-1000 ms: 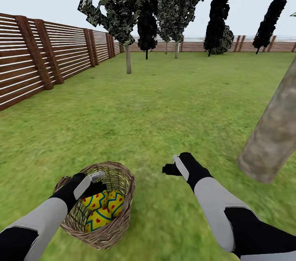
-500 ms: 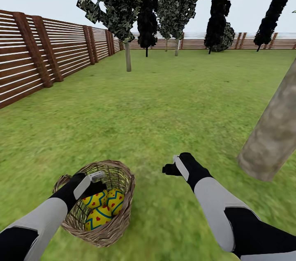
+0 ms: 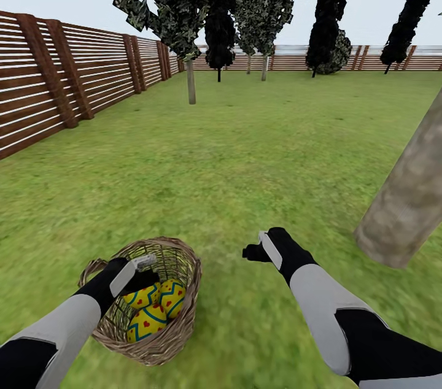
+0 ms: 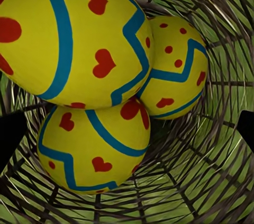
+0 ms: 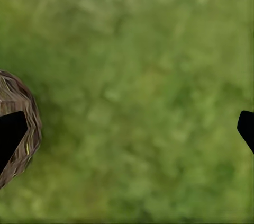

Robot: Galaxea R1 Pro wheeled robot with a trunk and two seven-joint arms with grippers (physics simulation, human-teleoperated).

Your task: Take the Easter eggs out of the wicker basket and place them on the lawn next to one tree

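Note:
Three yellow Easter eggs with blue zigzags and red hearts or dots lie together in the wicker basket on the lawn at the lower left. My left gripper hangs open just above them inside the rim, its fingertips wide apart and touching no egg. My right gripper is open over bare grass to the right of the basket. The tree's thick grey-brown trunk rises at the right.
A brown slat fence runs along the left and far sides. Dark cypress-like trees and a thin-trunked tree stand far back. Open grass lies between the basket and the trunk. The basket's rim shows beside my right gripper.
The whole picture has shifted slightly, so the camera moved. Both arms keep the same pose, and the eggs stay in the basket.

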